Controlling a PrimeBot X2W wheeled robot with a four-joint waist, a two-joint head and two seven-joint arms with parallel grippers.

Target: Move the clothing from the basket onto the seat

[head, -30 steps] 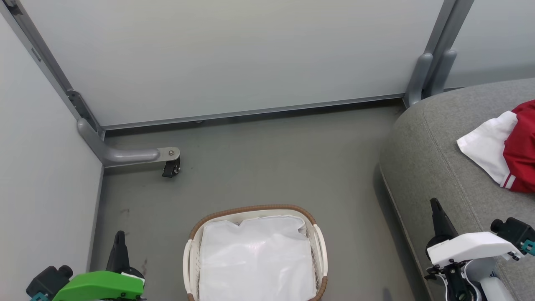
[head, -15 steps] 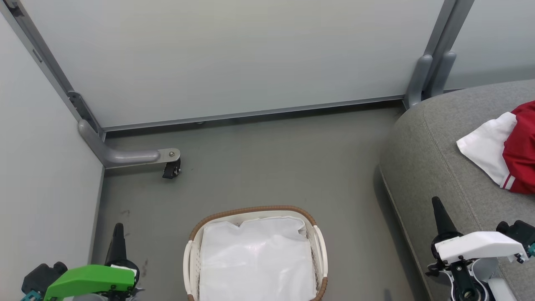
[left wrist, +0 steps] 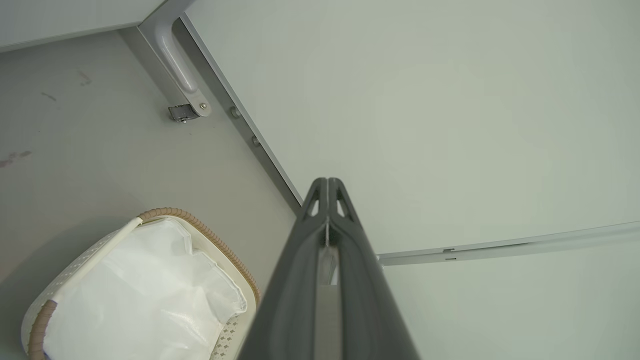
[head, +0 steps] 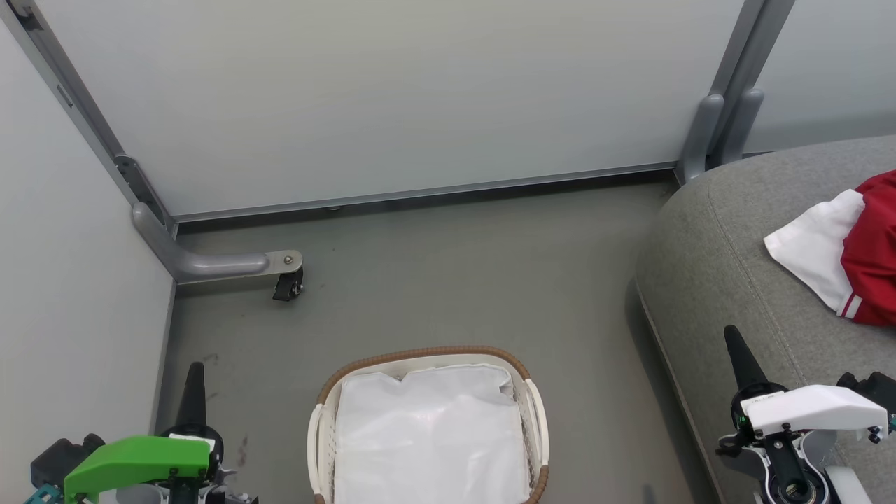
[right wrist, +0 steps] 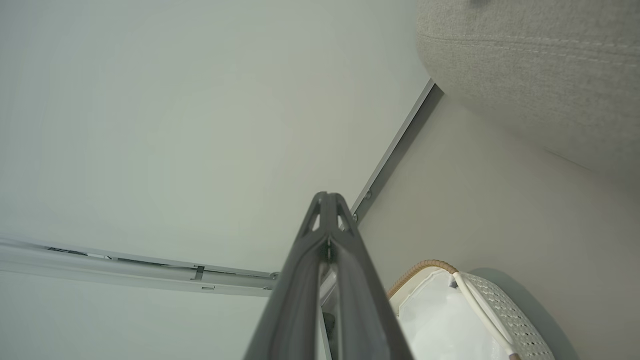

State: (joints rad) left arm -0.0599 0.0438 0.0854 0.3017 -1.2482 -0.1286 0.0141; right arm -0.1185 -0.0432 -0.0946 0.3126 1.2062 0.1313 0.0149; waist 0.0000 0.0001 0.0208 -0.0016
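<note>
your left gripper (head: 193,381), right gripper (head: 735,346) rise slightly, clenched empty | clothing (head: 871,259) on seat (head: 728,266), basket (head: 420,352) down to liner (head: 430,434) | looks done

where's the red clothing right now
In the head view the clothing lies on the seat at the right edge, apart from the basket on the floor at bottom centre.
</note>
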